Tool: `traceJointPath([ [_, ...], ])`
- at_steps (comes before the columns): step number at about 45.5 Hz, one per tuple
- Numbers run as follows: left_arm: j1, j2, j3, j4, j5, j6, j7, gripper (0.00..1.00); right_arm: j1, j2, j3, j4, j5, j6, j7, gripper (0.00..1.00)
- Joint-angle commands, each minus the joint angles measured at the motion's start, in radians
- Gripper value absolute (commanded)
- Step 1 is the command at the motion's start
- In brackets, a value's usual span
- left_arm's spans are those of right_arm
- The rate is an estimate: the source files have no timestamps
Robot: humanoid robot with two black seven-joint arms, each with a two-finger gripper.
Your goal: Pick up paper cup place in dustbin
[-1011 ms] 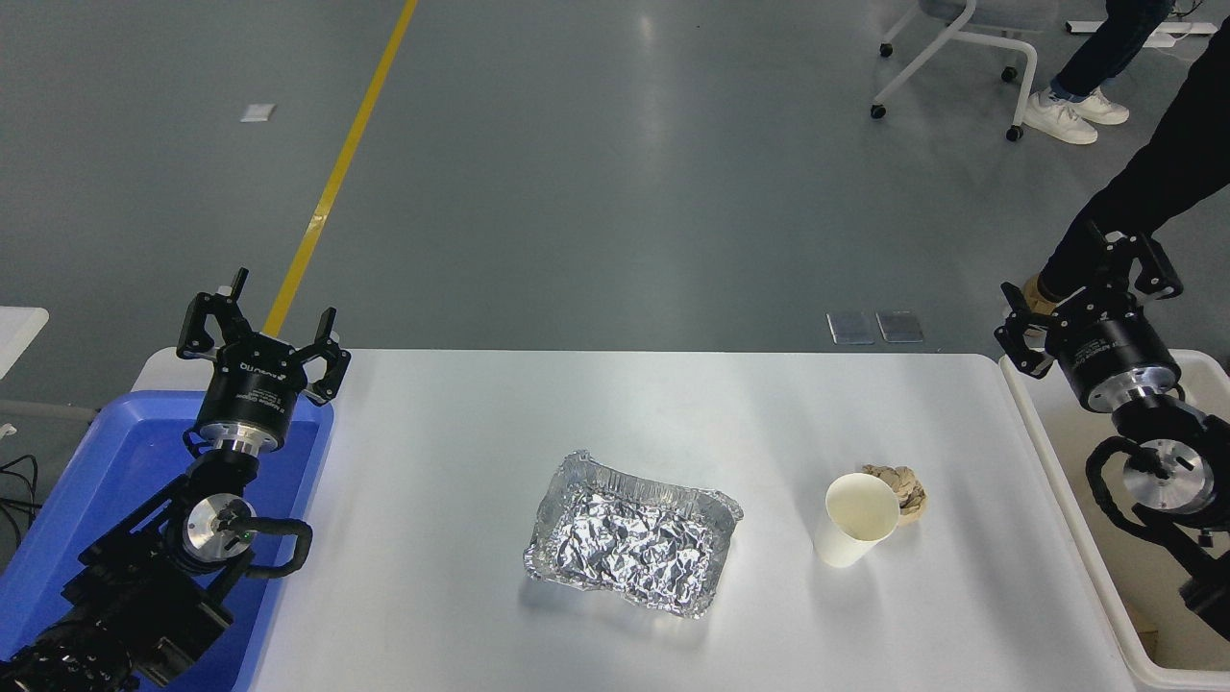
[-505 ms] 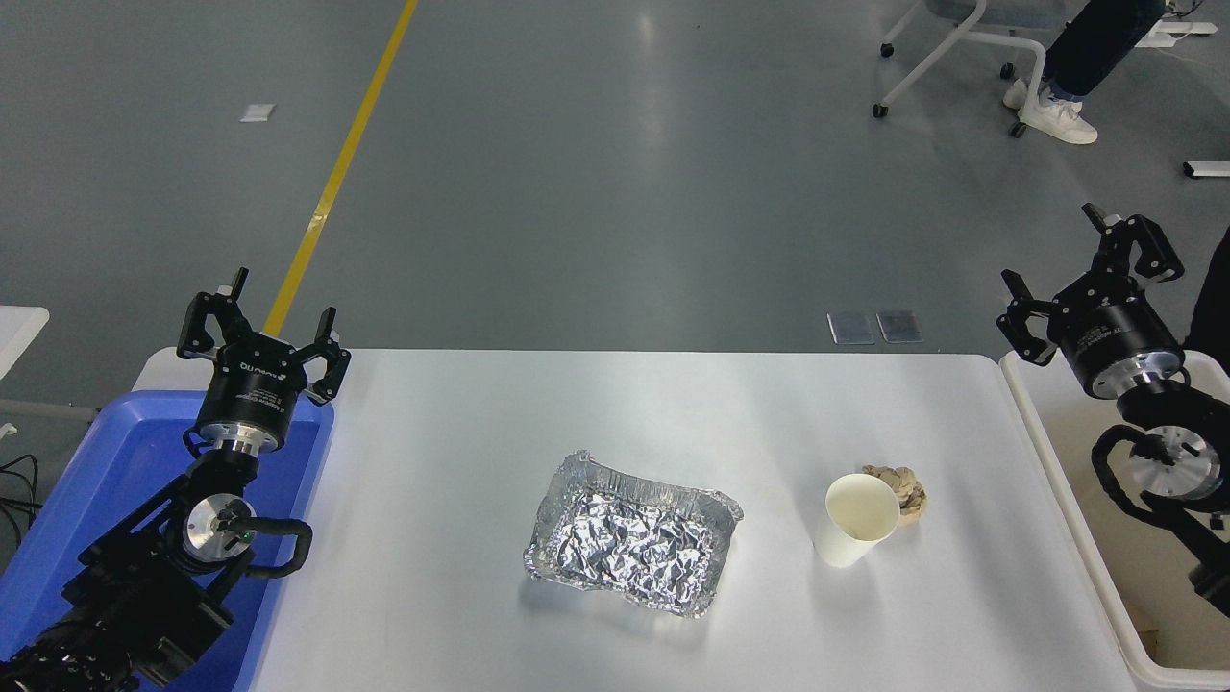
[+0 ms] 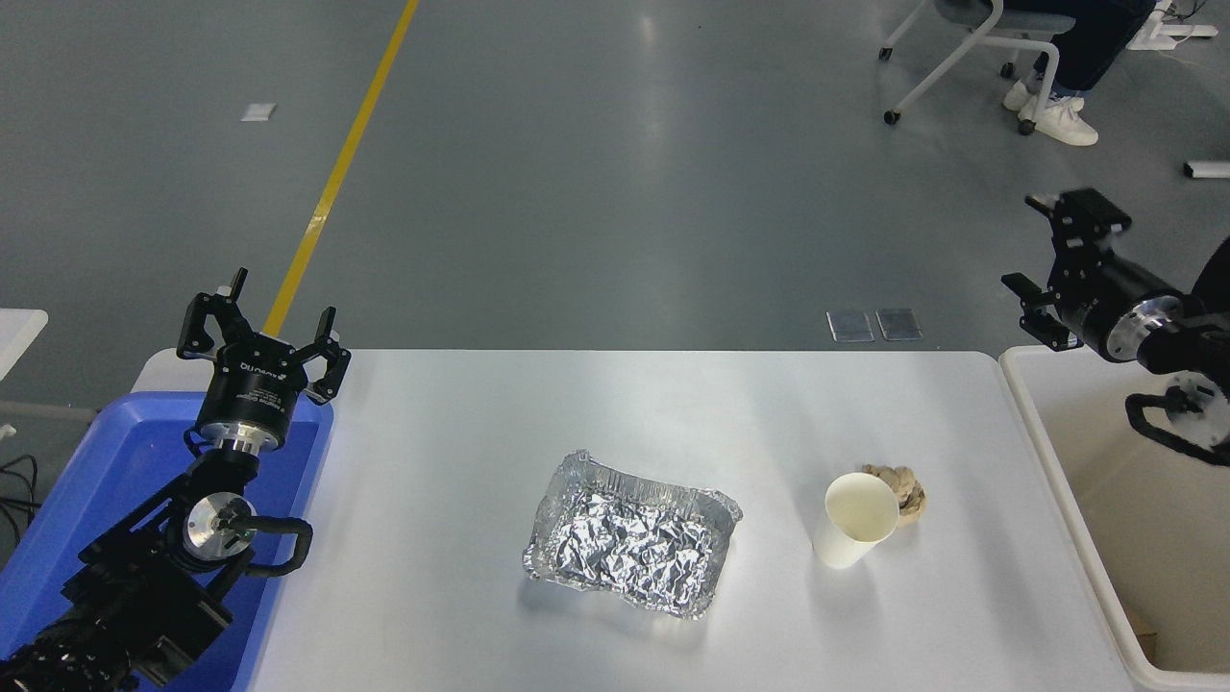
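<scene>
A small white paper cup point(image 3: 855, 519) stands upright on the white table point(image 3: 615, 423), right of centre, its cream inside facing up. The off-white dustbin point(image 3: 1062, 500) sits against the table's right edge, partly cut off by the picture. My right gripper point(image 3: 1043, 255) hangs raised above the dustbin's far corner, open, nothing between its fingers, well away from the cup. My left gripper point(image 3: 261, 322) is parked at the far left over the blue tray, open and empty.
A crinkled silver foil tray point(image 3: 632, 534) lies mid-table, left of the cup. A crumpled brown paper ball point(image 3: 901, 488) touches the cup's far right side. A blue plastic tray point(image 3: 106, 500) sits at the left edge. A seated person's legs and a wheeled chair point(image 3: 971, 58) are at top right.
My right arm has turned its gripper leftward. The person near the right edge has moved mostly out of view. Cup, ball and foil tray stayed put.
</scene>
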Motion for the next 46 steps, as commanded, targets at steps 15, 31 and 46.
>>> traceJointPath([
  [15,0.000,0.001,0.000,0.000,0.000,0.000,0.000,0.98,0.640,0.258,-0.992,0.222,0.006,0.143,-0.005,1.00],
  [31,0.000,-0.001,0.000,0.000,0.000,-0.002,0.000,0.98,0.943,0.335,-1.046,0.453,0.003,0.536,-0.009,1.00],
  [46,0.000,0.001,0.000,0.000,0.000,0.000,0.000,0.98,1.044,0.459,-1.089,0.562,0.003,0.541,-0.008,1.00],
])
